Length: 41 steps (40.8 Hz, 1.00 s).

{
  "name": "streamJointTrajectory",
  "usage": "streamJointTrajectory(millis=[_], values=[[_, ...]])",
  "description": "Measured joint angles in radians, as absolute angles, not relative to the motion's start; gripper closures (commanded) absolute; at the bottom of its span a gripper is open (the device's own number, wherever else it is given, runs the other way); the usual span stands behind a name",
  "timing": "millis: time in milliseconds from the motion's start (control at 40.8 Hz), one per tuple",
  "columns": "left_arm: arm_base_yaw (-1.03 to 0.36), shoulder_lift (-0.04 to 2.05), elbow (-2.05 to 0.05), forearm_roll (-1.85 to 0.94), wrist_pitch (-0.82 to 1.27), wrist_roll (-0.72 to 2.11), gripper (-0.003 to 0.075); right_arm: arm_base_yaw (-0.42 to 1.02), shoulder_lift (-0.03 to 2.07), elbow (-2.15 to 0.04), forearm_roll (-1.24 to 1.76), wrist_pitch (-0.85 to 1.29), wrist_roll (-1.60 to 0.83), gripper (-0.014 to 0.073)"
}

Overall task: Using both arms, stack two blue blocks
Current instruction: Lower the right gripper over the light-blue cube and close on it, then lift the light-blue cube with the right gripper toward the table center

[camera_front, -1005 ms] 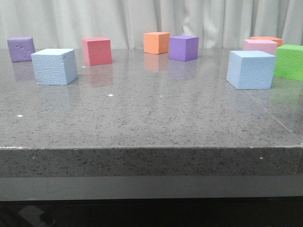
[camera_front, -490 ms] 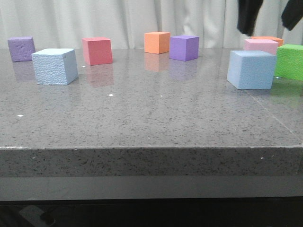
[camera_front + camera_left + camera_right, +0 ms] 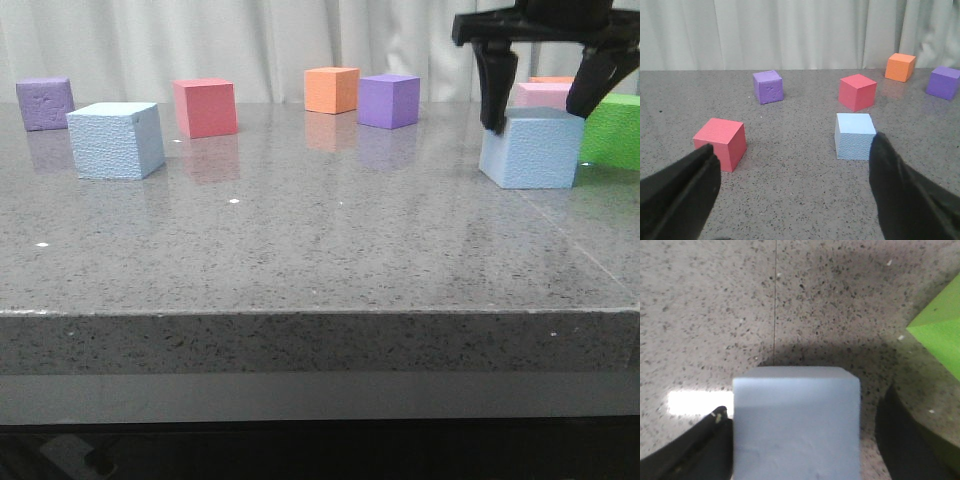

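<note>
The right gripper (image 3: 540, 115) hangs over the pale sky-blue pebbled foam cube (image 3: 530, 148) at three o'clock on the grey speckled stone bench (image 3: 320, 250), its jaws spread and straddling the cube's upper edges, nothing pinched yet. The wrist view suggests one finger is touching the cube's side while the other stands apart, though the angle is poor. The left gripper (image 3: 795, 195) waits with jaws spread and empty, facing the second pale sky-blue foam cube (image 3: 116, 140) at nine o'clock, well apart from the first.

The risk, as I judge it, is an off-centre close: the nearer finger would push the light cube sideways or twist it before the other arrives, leaving a skewed hold.

A bright green foam cube (image 3: 612, 130) sits just beside the target at its three o'clock, crowding the outer finger. A pink foam cube (image 3: 550, 96) lies behind at twelve. The red (image 3: 205, 107), orange (image 3: 331, 90) and two purple cubes (image 3: 389, 101) (image 3: 45, 103) stand clear.
</note>
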<state>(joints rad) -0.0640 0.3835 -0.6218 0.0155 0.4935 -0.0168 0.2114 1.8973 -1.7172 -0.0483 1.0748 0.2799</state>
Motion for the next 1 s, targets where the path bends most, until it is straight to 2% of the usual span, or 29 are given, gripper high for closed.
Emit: streamJointTrajectory(millis=[588,686,735,809,858,1005], values=[[-0.064,0.383,-0.622,0.016,0.494,-0.017,0.0125,0.205,1.967,-1.719,0.000,1.068,0.282,0.0017],[-0.064,0.383,-0.622,0.016,0.494,-0.017,0.0125,0.204,1.967,-1.719,0.000,1.079,0.282,0.0095],[-0.064,0.383,-0.622,0.016,0.494,-0.017,0.0125,0.204,1.967,-1.719,0.000,1.081,0.282,0.0171],[-0.064,0.383,-0.622,0.016,0.494,-0.017,0.0125,0.203,1.967,-1.719,0.000,1.083,0.282,0.0241],[-0.064,0.383,-0.622,0.016,0.494,-0.017,0.0125,0.203,1.967,-1.719,0.000,1.085,0.282,0.0265],[-0.064,0.383,-0.622,0.016,0.494,-0.017,0.0125,0.203,1.967,-1.720,0.000,1.088,0.282,0.0267]])
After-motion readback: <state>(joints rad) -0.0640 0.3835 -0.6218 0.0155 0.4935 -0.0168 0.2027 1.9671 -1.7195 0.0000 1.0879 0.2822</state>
